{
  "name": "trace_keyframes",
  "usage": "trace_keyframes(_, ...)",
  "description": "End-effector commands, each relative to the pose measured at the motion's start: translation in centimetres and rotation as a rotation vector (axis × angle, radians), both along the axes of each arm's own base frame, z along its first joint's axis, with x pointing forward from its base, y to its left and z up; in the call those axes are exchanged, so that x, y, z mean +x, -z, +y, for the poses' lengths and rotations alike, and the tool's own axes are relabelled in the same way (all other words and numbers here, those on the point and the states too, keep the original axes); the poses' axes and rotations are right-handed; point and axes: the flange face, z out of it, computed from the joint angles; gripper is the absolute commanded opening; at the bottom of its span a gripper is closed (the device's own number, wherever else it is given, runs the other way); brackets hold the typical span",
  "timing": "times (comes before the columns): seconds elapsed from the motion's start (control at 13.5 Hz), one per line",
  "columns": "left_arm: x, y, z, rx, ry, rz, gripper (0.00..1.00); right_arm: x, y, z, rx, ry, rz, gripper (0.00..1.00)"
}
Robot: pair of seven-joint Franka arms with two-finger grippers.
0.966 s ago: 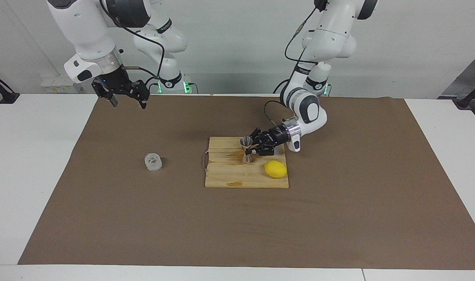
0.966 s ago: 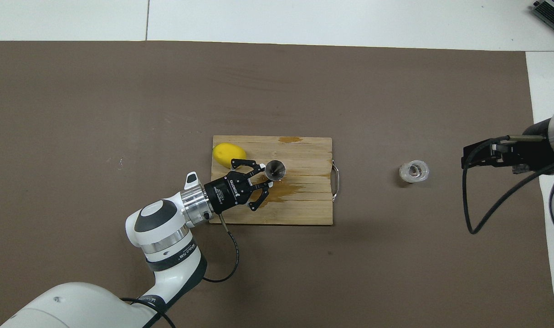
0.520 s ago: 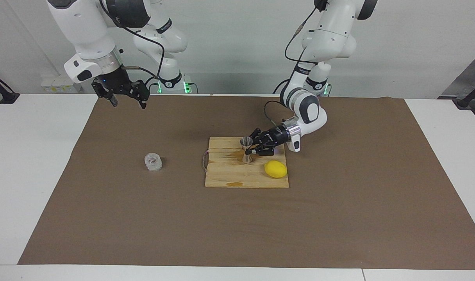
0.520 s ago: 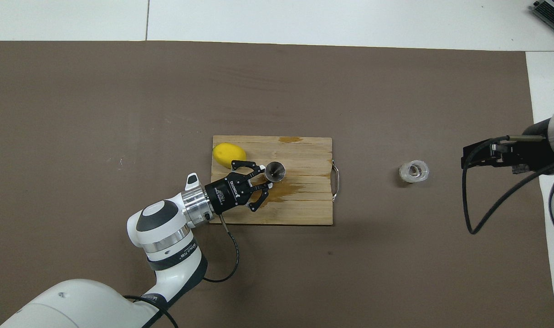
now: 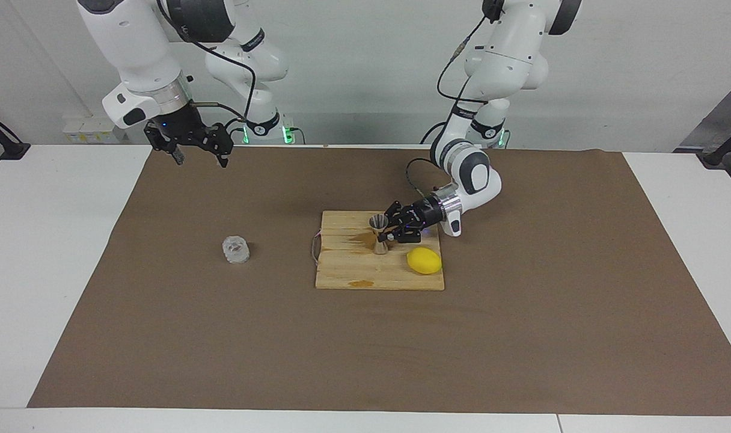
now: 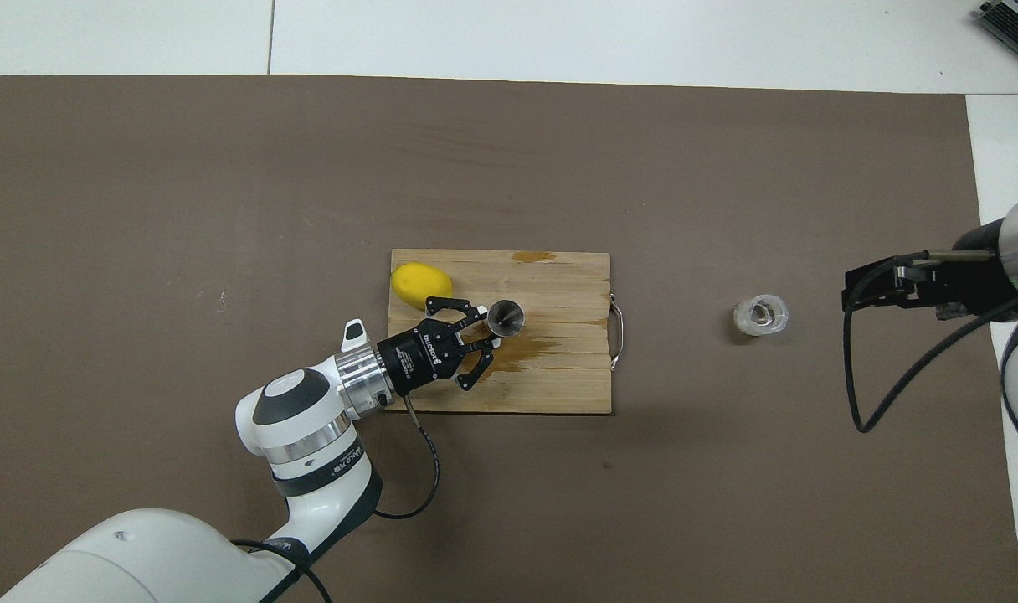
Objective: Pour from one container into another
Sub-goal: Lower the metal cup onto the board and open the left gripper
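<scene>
My left claw (image 5: 389, 234) is clamping the narrow waist of the silver jigger (image 5: 378, 233), with its fingertips pressed together on it. The jigger is standing upright on the wooden board (image 5: 353, 269), and I am holding it from the side, with my arm reaching low over the board's edge nearer to me. A wet brown stain (image 6: 521, 350) is lying on the board just beside the jigger's foot. A yellow lemon (image 5: 424, 260) is resting on the same board, near the claw and a little farther from me, toward the left arm's end.

My right claw (image 5: 199, 156) is hanging in the air with its fingers apart and nothing between them, over the edge of the brown mat (image 5: 522, 337) at the right arm's end of the counter (image 5: 47, 252). This arm is waiting.

The clear bumpy cup (image 5: 236, 249) is standing alone on the mat, well apart from the board, toward the right arm's end. Neither claw is touching it. In the overhead view the cup (image 6: 761, 315) is lying between the board's metal handle (image 6: 616, 337) and my right claw (image 6: 862, 286).
</scene>
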Motion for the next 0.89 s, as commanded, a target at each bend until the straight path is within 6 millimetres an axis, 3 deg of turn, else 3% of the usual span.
trace_keyframes(0.0,-0.27,0.28,-0.15,-0.005,-0.014,-0.011,0.21,-1.02,-0.12,0.05,0.012,0.008,0.009,1.00)
trace_keyframes(0.22,-0.27,0.28,-0.15,-0.005,-0.014,-0.011,0.24,-1.02,-0.12,0.05,0.012,0.008,0.009,1.00)
trace_keyframes(0.52,-0.25,0.60,0.00,-0.003,-0.015,-0.006,0.34,-1.04,-0.11,0.05,0.012,0.008,0.011,1.00)
trace_keyframes(0.59,-0.19,0.52,0.06,-0.004,-0.016,-0.008,0.40,-1.05,-0.04,0.05,0.012,0.008,0.012,1.00)
trace_keyframes(0.82,-0.09,0.45,0.21,-0.002,-0.019,-0.009,0.73,-1.20,0.00,0.13,0.012,0.000,0.025,1.00)
